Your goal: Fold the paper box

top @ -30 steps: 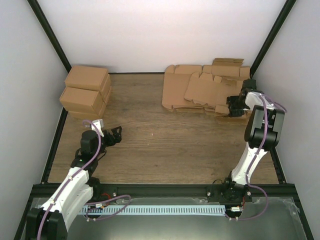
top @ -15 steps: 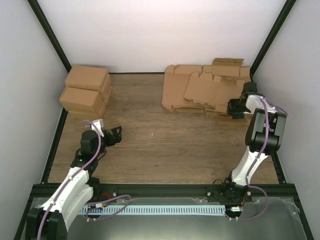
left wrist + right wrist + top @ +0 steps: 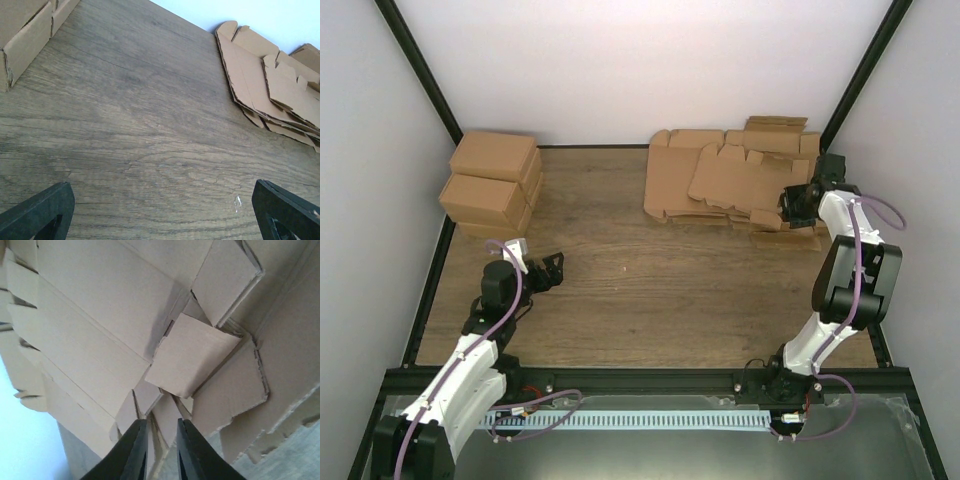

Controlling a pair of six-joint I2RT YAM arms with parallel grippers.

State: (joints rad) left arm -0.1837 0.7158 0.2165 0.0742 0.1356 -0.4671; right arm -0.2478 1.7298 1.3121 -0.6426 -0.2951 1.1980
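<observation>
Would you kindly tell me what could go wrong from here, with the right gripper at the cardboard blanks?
1. The right gripper, fingers close together, sits at the edge of the stack of blanks, where several overlapping layers and loose tabs meet. It may pinch two blanks, or just a tab that bends or tears.
2. The left gripper hangs open far across the table, so a pulled blank would likely drag its neighbours unsupported.

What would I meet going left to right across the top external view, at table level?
Stacked brown cartons → left end effector → pile of flat cardboard blanks → right end effector, at the pile's right edge.
</observation>
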